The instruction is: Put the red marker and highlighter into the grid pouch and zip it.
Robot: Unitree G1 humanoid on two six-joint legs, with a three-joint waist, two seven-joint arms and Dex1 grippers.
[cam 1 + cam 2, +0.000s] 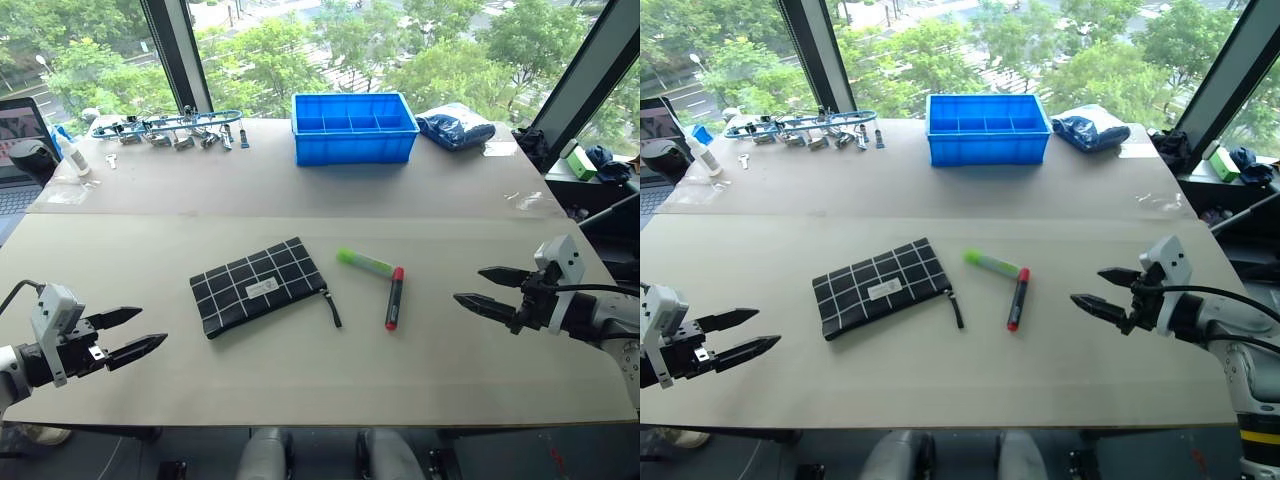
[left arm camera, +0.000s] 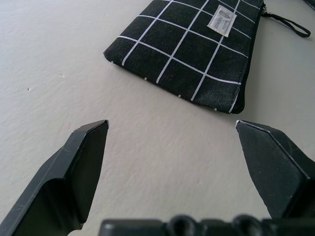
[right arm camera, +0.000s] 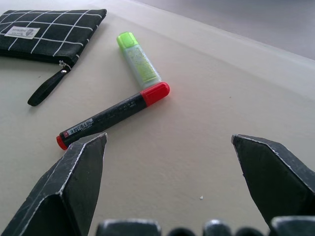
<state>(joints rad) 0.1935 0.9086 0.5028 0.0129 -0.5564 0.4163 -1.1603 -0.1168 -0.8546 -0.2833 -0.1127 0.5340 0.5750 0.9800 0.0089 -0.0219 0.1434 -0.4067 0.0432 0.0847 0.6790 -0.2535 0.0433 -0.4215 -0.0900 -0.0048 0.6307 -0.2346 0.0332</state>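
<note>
The pouch (image 1: 258, 285) lies flat near the middle of the desk (image 1: 300, 370), its zipper appearing closed and the pull strap (image 1: 331, 308) trailing toward the pens. The highlighter (image 1: 365, 263) and the marker (image 1: 394, 298) rest just to its right, their ends almost meeting in a V.

Left claw (image 1: 128, 335): spread wide, empty, low over the desk and well short of the pouch. Right claw (image 1: 488, 289): spread wide, empty, near the marker but clear of it.

Handling, as judged:
- Pouch: soft fabric, light, likely to slide or bunch when pulled. Pin the body with one claw; take the strap or the slider with the other.
- Marker: light, rigid, smooth and round, so prone to roll. Grip across the dark barrel at mid-length.
- Highlighter: light, stiff translucent plastic, thicker than the marker. Grip across the body, not the cap.

Markings: the pouch carries a small white label (image 2: 222, 21); its print is too small to read. The marker barrel bears a white printed strip near the red end, also illegible.
</note>
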